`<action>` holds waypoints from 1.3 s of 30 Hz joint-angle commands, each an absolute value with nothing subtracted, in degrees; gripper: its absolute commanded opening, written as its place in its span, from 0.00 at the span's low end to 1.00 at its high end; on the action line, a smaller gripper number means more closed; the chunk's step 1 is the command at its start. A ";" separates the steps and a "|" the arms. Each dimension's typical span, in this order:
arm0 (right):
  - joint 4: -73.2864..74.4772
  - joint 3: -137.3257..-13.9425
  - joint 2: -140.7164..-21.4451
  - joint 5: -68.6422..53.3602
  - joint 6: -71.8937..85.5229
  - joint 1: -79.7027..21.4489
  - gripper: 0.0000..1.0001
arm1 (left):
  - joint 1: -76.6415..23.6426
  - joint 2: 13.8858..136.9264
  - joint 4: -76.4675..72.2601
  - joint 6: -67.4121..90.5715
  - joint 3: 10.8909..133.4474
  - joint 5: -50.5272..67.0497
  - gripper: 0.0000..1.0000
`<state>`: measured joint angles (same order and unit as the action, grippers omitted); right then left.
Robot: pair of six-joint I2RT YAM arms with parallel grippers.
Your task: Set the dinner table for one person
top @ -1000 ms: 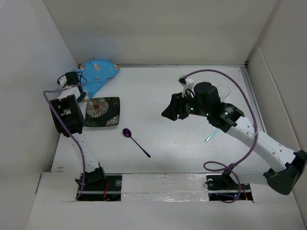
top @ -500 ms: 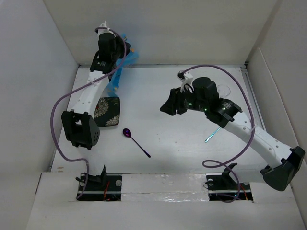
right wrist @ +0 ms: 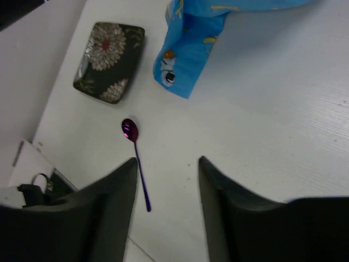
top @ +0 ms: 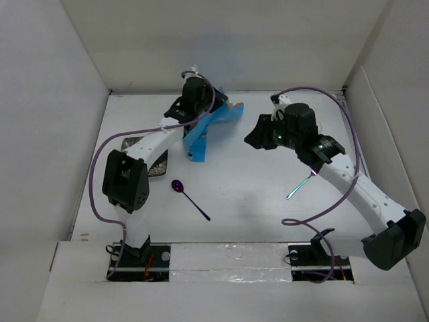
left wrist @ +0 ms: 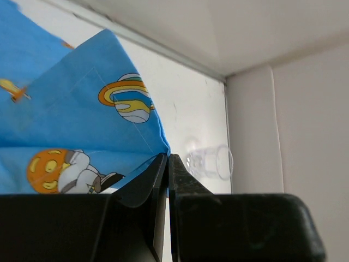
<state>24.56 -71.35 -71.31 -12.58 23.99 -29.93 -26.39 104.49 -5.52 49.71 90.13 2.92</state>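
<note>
My left gripper (top: 209,113) is shut on the edge of a blue cartoon-print cloth (top: 204,131) and holds it up over the back middle of the white dinner table (top: 255,208); the cloth hangs down to the table. In the left wrist view the jaws (left wrist: 167,157) pinch the cloth (left wrist: 82,125). My right gripper (top: 253,139) is open and empty, raised just right of the cloth. In the right wrist view its fingers (right wrist: 167,159) frame bare table, with the cloth (right wrist: 188,49) ahead. A dark floral plate (top: 157,166) lies at the left, partly hidden by the left arm.
A purple spoon (top: 190,198) lies at the front centre-left, also in the right wrist view (right wrist: 135,158), near the plate (right wrist: 108,60). A teal utensil (top: 299,186) lies under the right arm. A clear glass (left wrist: 210,162) lies at the back right by the wall.
My left arm has lifted the cloth out of the back left corner and swung it right to the back middle. My right gripper has shifted right and back.
</note>
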 commanded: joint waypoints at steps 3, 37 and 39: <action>17.32 -66.45 -74.79 -11.17 26.11 -31.11 0.07 | -29.36 104.15 -9.93 52.12 93.51 1.76 0.00; 32.16 -94.12 -125.77 14.06 41.48 -47.63 0.40 | -19.25 80.16 -7.73 38.76 65.39 -14.67 0.00; 32.69 -94.48 -126.91 14.68 41.92 -48.16 0.17 | -19.25 79.72 -7.47 38.23 64.78 -15.03 0.00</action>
<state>29.23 -93.62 -123.90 13.58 40.36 -46.57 -19.70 82.54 -5.13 39.99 65.65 -13.54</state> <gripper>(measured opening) 0.208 0.010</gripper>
